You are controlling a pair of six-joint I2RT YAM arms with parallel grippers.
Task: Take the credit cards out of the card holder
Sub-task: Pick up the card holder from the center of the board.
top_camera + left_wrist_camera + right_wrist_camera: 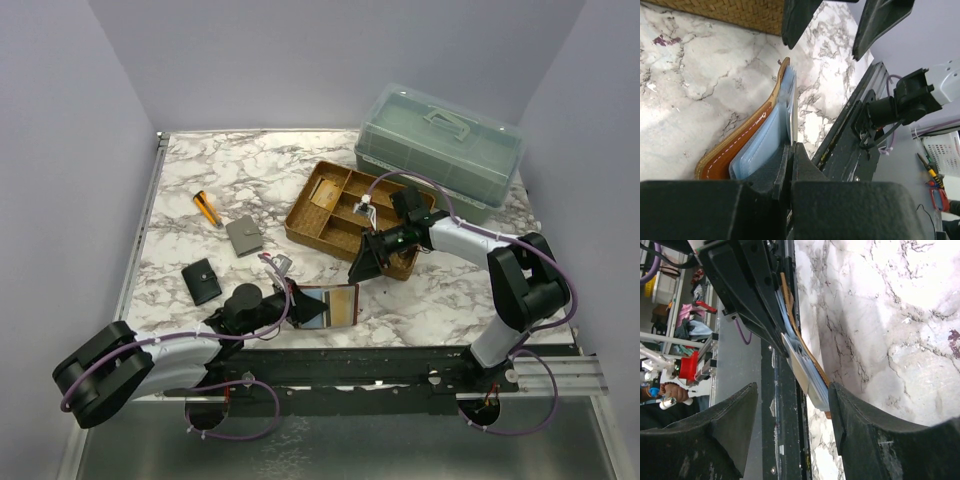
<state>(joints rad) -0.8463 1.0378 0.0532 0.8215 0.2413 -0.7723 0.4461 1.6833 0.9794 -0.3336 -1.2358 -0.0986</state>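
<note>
The left arm (pixel 175 348) and right arm (pixel 460 237) have pale grey shells between bulky black joints. Thin purple cables (pixel 405 173) loop along them. The left gripper (pixel 304 309) and right gripper (pixel 360 270) carry matte black, wedge-shaped fingers (pixel 875 440) with a grainy surface.

Marble-patterned surface (pixel 220 170), white with grey veining. Brown woven tray (pixel 300 213), compartmented, sat right of centre. Translucent grey-green lidded box (pixel 440 145) with a top handle stood just behind the tray. Grey wallet (pixel 243 236) and black wallet (pixel 203 281), both shut, lay left. Orange-and-black pen-like item (pixel 208 208) lay beyond them.
</note>
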